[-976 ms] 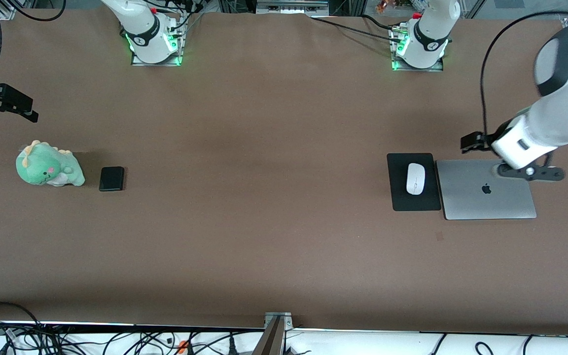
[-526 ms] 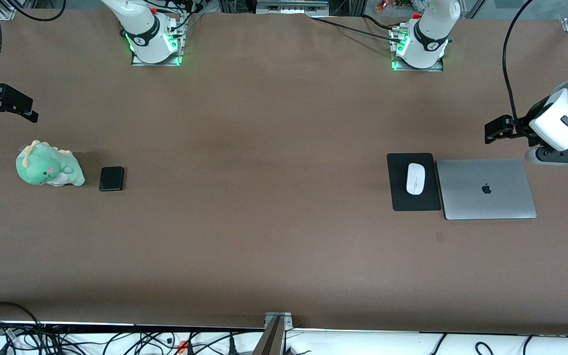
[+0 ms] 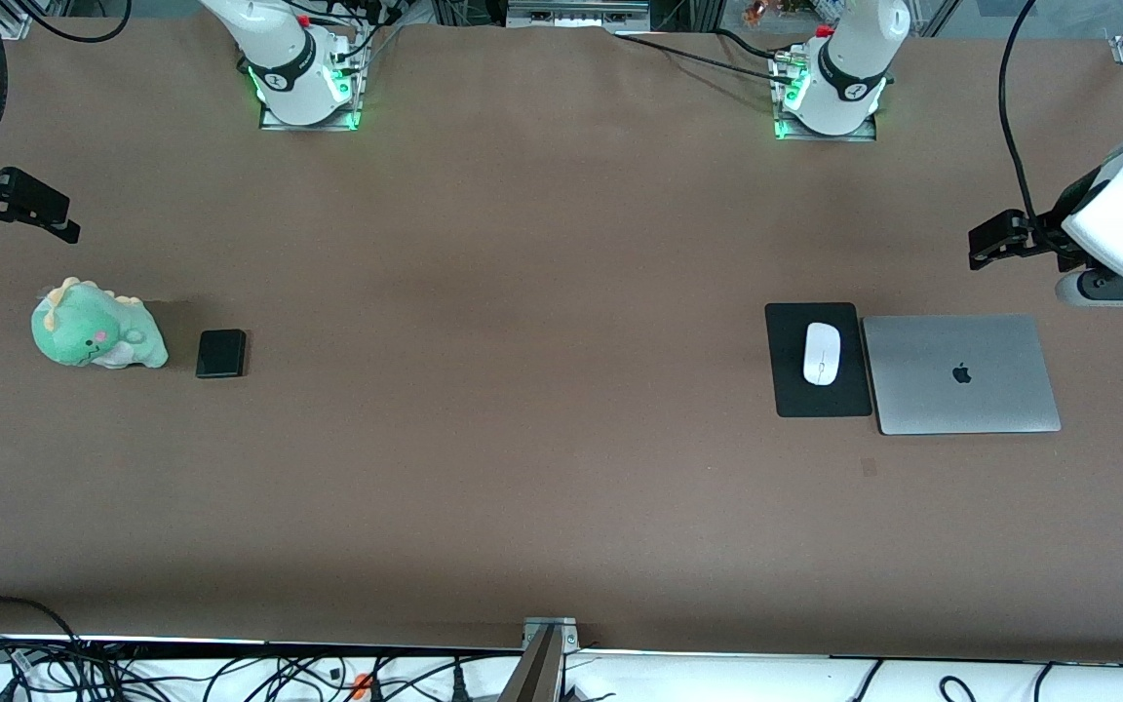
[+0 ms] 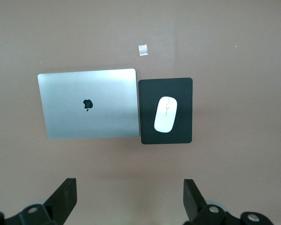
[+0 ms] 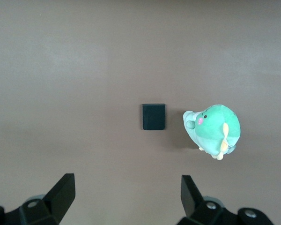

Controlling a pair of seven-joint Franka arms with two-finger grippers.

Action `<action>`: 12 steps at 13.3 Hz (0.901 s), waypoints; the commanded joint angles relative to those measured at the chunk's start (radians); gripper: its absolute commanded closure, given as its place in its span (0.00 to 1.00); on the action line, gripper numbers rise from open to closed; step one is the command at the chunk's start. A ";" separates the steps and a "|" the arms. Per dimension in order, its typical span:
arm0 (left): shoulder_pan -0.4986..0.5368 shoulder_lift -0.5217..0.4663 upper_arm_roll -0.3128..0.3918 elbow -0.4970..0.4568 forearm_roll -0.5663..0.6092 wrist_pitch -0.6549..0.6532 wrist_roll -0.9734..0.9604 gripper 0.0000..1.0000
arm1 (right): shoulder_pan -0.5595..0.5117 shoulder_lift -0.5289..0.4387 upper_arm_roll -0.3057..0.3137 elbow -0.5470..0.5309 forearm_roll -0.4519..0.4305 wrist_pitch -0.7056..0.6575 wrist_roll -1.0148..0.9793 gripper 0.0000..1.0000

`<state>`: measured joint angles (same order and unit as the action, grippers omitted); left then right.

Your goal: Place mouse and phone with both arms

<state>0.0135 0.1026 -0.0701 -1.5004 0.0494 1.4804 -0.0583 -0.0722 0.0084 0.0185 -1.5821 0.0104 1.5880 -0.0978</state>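
White mouse [image 3: 821,353] laid on black mouse pad [image 3: 820,395] beside closed laptop [image 3: 961,374], phone [image 3: 220,353] set beside green plush toy [image 3: 96,327] on the surface [image 3: 522,390], left gripper [image 4: 129,199] held wide over bare surface near laptop, right gripper [image 5: 126,197] held wide, empty, near the plush toy

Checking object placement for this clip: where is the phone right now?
In the front view the phone lies flat on the table toward the right arm's end, beside the green plush dinosaur and apart from it.

left gripper [image 3: 1000,239]: raised, jaws spread | right gripper [image 3: 25,207]: raised, jaws spread
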 commanded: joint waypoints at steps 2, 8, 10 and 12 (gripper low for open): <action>-0.106 -0.106 0.121 -0.136 -0.040 0.061 -0.011 0.00 | 0.006 0.007 0.006 0.022 -0.007 -0.019 0.023 0.00; -0.104 -0.104 0.116 -0.124 -0.039 0.057 -0.031 0.00 | 0.008 0.007 0.006 0.022 -0.007 -0.020 0.021 0.00; -0.104 -0.101 0.116 -0.121 -0.039 0.055 -0.031 0.00 | 0.008 0.007 0.008 0.024 -0.007 -0.019 0.021 0.00; -0.104 -0.098 0.116 -0.121 -0.037 0.055 -0.031 0.00 | 0.008 0.007 0.008 0.024 -0.007 -0.019 0.021 0.00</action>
<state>-0.0760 0.0227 0.0311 -1.5997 0.0269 1.5217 -0.0781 -0.0702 0.0084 0.0241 -1.5821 0.0104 1.5871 -0.0910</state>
